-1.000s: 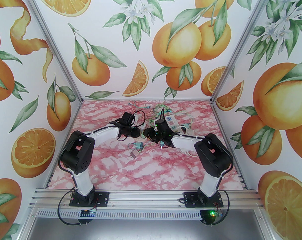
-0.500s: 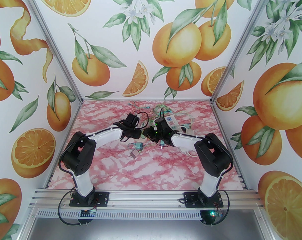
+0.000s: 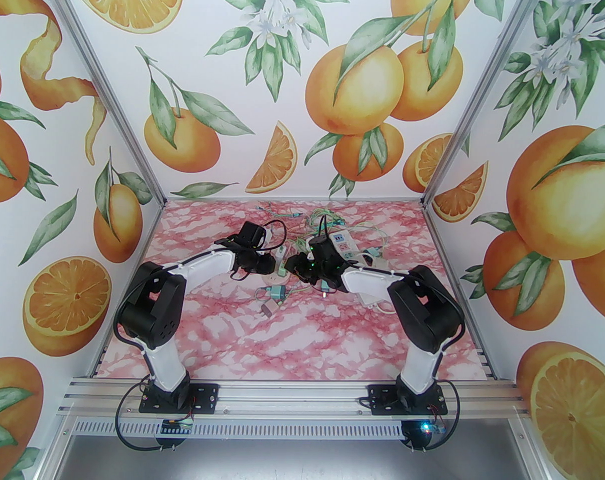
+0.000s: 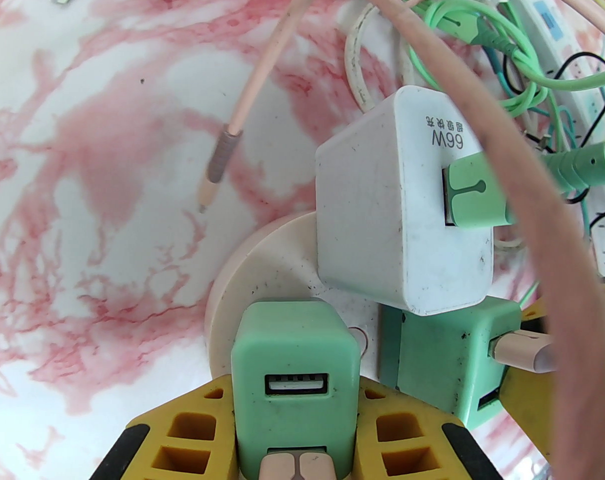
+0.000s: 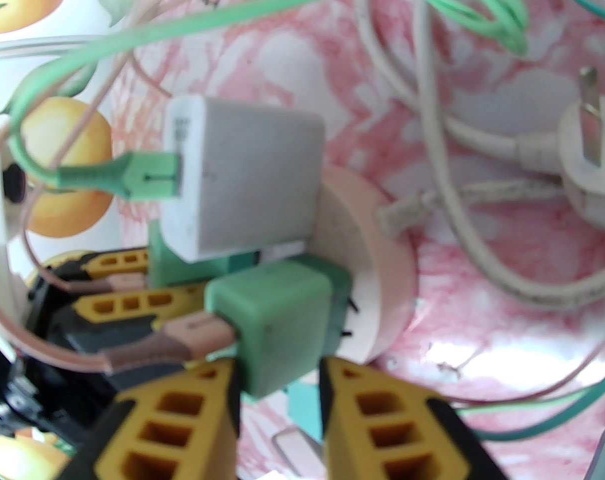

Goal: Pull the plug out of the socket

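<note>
Green plug [image 5: 272, 318] within left claw

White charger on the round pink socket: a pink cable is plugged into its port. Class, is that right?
Not quite. The cable plugged into the white charger is green, not pink, as the left wrist view shows. The charger does sit on the round pink socket.

A robot test cell in a lab, by its look: a left arm [image 3: 202, 268] and a right arm [image 3: 370, 283] were bolted to a slotted aluminium rail [image 3: 292, 393] at the near edge of a pink marble-print worktop [image 3: 282, 338]; aluminium posts [image 3: 111, 93] framed orange-printed walls [image 3: 282, 68] boxing in its other three edges.
</note>
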{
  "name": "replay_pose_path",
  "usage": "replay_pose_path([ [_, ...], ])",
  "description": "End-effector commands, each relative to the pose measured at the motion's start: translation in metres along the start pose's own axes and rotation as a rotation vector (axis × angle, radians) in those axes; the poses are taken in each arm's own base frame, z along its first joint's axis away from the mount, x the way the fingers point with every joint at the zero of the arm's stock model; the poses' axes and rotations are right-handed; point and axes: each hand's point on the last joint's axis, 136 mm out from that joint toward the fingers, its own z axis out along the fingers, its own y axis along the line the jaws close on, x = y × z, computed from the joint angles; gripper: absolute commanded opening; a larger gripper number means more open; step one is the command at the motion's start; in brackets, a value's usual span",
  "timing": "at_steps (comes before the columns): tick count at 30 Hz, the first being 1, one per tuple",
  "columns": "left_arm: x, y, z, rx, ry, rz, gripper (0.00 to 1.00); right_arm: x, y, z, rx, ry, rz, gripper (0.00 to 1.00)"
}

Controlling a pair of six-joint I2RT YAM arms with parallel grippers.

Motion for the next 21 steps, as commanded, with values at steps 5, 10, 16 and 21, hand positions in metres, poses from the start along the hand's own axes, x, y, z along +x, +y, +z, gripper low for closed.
replay_pose_path([
  [5, -0.029, -0.021, -0.028, 0.025, -0.1, 0.031, 0.1, 0.025, -0.086, 0.012, 0.28, 0.079, 0.071, 0.31],
  [10, -0.026, -0.027, -0.026, -0.077, -0.094, 0.132, 0.09, 0.028, -0.086, 0.015, 0.3, 0.1, 0.05, 0.31],
  [16, -0.031, -0.025, -0.031, -0.144, -0.112, 0.181, 0.09, 0.033, -0.102, 0.013, 0.368, 0.114, 0.055, 0.29],
  [21, -0.034, -0.028, -0.035, -0.079, -0.107, 0.122, 0.08, 0.036, -0.11, 0.011, 0.405, 0.128, 0.046, 0.28],
])
